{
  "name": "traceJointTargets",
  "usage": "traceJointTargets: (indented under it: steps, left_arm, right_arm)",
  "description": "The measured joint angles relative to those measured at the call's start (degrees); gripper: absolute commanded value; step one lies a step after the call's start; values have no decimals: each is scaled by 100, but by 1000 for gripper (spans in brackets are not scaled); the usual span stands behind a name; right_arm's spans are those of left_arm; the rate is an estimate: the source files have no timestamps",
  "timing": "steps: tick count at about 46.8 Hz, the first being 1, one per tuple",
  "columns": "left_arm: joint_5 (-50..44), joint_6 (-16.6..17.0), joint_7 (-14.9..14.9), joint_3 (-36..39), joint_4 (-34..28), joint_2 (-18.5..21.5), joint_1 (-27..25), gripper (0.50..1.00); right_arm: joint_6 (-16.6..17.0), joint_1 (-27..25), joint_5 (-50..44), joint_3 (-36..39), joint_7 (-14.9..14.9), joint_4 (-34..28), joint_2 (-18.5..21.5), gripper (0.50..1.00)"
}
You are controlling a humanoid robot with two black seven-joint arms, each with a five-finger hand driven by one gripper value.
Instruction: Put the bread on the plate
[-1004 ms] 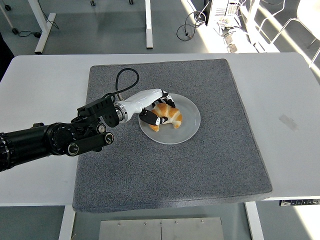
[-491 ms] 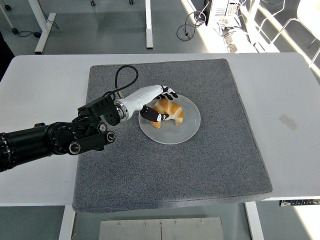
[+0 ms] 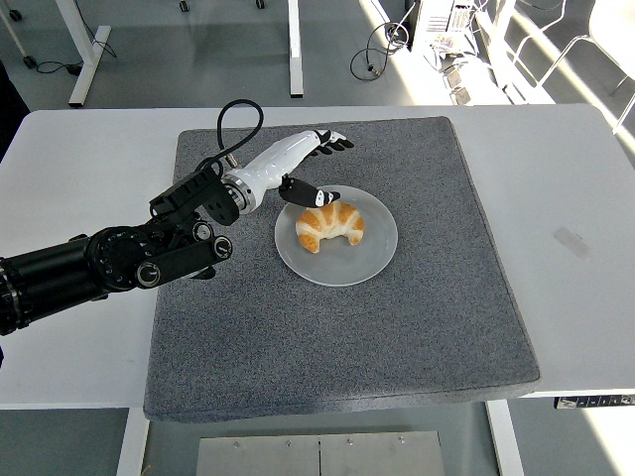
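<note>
**Hand lifts clear, bread left on the plate**

The white table carries a large grey mat that covers most of its middle, reaching from near the far edge down over the near edge. On the mat, a little left of its centre and toward the far side, sits a round pale plate. The left arm comes in from the table's left edge, black along its length, with a white forearm section just behind the wrist and a black cable looping above it.

The left hand is now spread wide and holds nothing: its fingers stretch toward the far edge of the mat, and the thumb points down toward the plate's far-left rim (it hangs just above the bread, apart from it as far as can be seen). A second ago the same hand was closed around the bread on the plate; half a second ago it was still at the bread's left end. Since then it has let go and pulled up and away toward the far edge.

The bread, a golden croissant, lies on the plate, slightly left of the plate's centre, its curved back toward the far edge.
</note>
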Motion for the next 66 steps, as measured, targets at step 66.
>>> traceJointTargets:
  steps: [66]
  left_arm:
    - [-4003,772,-1311,-2674,949,95,572,714]
  right_arm:
    - [1,0,0,0,0,0,0,1000]
